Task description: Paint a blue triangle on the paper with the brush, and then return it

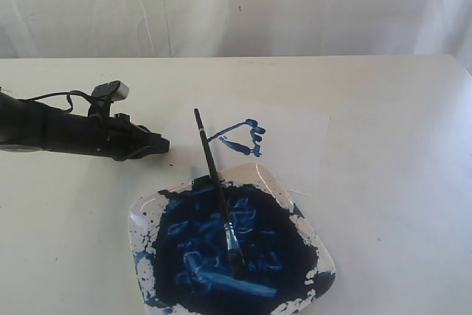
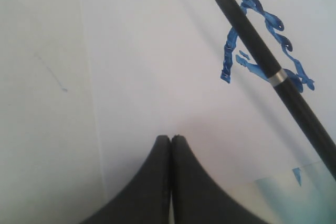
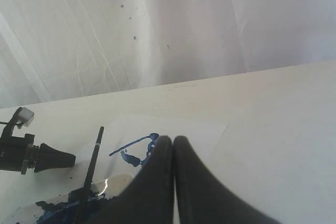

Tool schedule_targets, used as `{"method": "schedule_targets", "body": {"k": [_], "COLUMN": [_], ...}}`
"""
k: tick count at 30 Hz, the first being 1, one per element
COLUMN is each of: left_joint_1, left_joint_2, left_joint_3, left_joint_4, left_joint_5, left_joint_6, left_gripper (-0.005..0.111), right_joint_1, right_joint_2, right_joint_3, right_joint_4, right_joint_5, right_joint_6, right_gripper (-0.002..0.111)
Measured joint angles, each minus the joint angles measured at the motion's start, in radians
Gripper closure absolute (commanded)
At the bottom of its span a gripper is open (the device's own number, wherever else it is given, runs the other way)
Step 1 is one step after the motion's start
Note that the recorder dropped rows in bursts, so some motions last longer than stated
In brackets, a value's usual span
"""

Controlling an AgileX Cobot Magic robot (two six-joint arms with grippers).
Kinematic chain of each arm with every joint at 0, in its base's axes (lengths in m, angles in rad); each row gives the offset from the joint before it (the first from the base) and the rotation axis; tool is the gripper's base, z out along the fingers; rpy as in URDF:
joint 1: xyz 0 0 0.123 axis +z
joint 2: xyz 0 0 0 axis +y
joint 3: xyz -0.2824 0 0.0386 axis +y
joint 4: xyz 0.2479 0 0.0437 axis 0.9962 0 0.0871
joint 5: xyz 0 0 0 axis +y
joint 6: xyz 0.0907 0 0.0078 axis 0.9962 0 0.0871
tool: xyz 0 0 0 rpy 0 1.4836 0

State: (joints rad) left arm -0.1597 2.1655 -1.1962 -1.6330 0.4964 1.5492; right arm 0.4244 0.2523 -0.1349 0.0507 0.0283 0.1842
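Brush (image 1: 217, 193) over dish rim (image 1: 274, 176), left end effector (image 2: 171, 139), right end effector (image 3: 173, 139) closed, empty

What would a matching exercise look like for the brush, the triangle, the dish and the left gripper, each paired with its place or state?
1 brush
2 blue triangle
3 dish
4 left gripper

A fingers shut, holding nothing
B painted on the paper
C bristles down in the dish, handle leaning over its rim
D holds dark blue paint

Pairs: 1-C, 2-B, 3-D, 4-A
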Motion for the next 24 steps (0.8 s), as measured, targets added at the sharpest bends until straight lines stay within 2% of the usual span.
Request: {"method": "schedule_targets", "body": {"k": [7,16,24], "left_joint_1": [0.000,0.000,0.000], "left_joint_2": [0.000,-0.001,-0.001], "left_joint_3": [0.000,0.000,0.000], "left_joint_4": [0.001,0.001,0.001], "left_joint_5": [0.000,0.000,0.000], "left_joint_6": [0.000,0.000,0.000], "left_gripper": [0.107,0.107,0.107], "right_joint_1": [-0.027,-0.247,-0.368], "right_joint_2": [-0.042,-0.136,-0.209], "right_joint_3": [0.022,0.131,0.131], "right_joint_4": [0.000,0.000,0.000], "right_joint_5": [-0.004,-0.009,0.007], "right_joint_6": [-0.030,-0.037,-0.042], "right_gripper": [0.108,0.108,0.108]}}
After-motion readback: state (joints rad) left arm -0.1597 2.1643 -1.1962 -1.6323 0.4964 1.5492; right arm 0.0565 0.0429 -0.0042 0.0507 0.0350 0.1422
